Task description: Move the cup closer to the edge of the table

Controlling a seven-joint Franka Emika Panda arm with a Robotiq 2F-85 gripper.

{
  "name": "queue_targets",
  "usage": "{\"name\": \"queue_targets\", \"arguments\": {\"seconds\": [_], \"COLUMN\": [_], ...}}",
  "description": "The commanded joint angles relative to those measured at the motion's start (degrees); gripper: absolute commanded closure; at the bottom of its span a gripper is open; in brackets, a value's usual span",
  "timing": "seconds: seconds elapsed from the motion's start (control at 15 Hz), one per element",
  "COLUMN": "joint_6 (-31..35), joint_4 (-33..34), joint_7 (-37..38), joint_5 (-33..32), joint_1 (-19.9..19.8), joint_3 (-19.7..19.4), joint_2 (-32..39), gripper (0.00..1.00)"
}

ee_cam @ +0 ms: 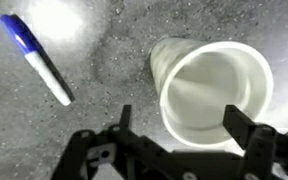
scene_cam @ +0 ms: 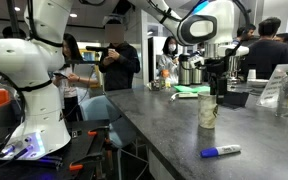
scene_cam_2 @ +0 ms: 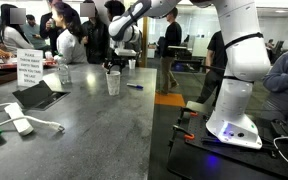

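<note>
The cup (ee_cam: 210, 95) stands upright on the table (ee_cam: 104, 60) with its long axis vertical and its mouth facing the wrist view. It lies at about 1 o'clock from the pincer (ee_cam: 184, 130), which is released, jaws spread wide above the rim. A marker (ee_cam: 39, 60) lies at 10 o'clock.
</note>
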Motion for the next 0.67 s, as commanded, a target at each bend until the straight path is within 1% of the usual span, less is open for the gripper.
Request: {"name": "queue_targets", "arguments": {"seconds": [0.0, 0.13, 0.33, 0.47, 0.53, 0.6], "joint_6": [-2.86, -3.76, -4.71, -4.92, -4.38, -3.37], "joint_4": [3.96, 4.11, 2.21, 1.05, 0.36, -0.58], "joint_7": [-4.67, -8.03, -11.38, -13.39, -14.04, -14.91], "joint_5": [-1.74, -1.81, -1.07, -1.11, -0.85, -0.65], "joint_1": [-0.82, -1.29, -1.85, -2.05, -2.11, -2.19], "joint_3": [0.59, 0.91, 1.28, 1.47, 1.65, 1.93], "joint_2": [1.35, 1.47, 1.14, 1.23, 1.2, 0.86], "gripper": [0.32, 0.49, 0.73, 0.87, 0.95, 0.99]}}
